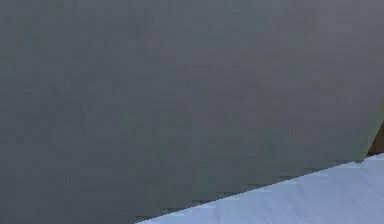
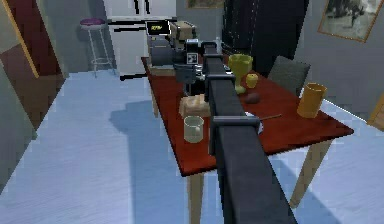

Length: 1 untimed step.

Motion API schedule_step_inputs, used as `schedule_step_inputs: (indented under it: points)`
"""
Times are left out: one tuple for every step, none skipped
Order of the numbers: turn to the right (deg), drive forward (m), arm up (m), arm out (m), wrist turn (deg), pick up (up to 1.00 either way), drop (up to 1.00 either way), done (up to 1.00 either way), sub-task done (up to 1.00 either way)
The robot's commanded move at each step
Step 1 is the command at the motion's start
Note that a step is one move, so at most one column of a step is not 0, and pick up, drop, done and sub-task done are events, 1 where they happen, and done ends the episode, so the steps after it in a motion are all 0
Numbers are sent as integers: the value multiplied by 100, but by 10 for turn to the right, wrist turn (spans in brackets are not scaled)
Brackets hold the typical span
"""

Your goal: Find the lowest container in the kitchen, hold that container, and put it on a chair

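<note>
**Forward view.** We are facing a grey wall [image 1: 180,90]. A strip of pale blue floor [image 1: 320,195] is showing at the lower right.

**Arm side view.** The arm [image 2: 240,150] is reaching out along a red-brown table [image 2: 300,132]. The gripper [image 2: 133,76] is lying over the table, near its far edge. We cannot tell how its fingers are standing, nor whether they are carrying anything.

Four containers are standing on the table, and we cannot tell which is the lowest:
- a pale cup [image 2: 193,127] by the near left edge
- a green pot [image 2: 240,68] toward the far edge
- a small yellow container beside the green pot
- an orange container [image 2: 312,99] near the right corner

A grey chair [image 2: 288,72] is standing behind the far edge.
</note>
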Motion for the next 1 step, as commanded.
schedule_step_inputs:
  points:
    - [0,0,-28,0,0,0,0,0,0]
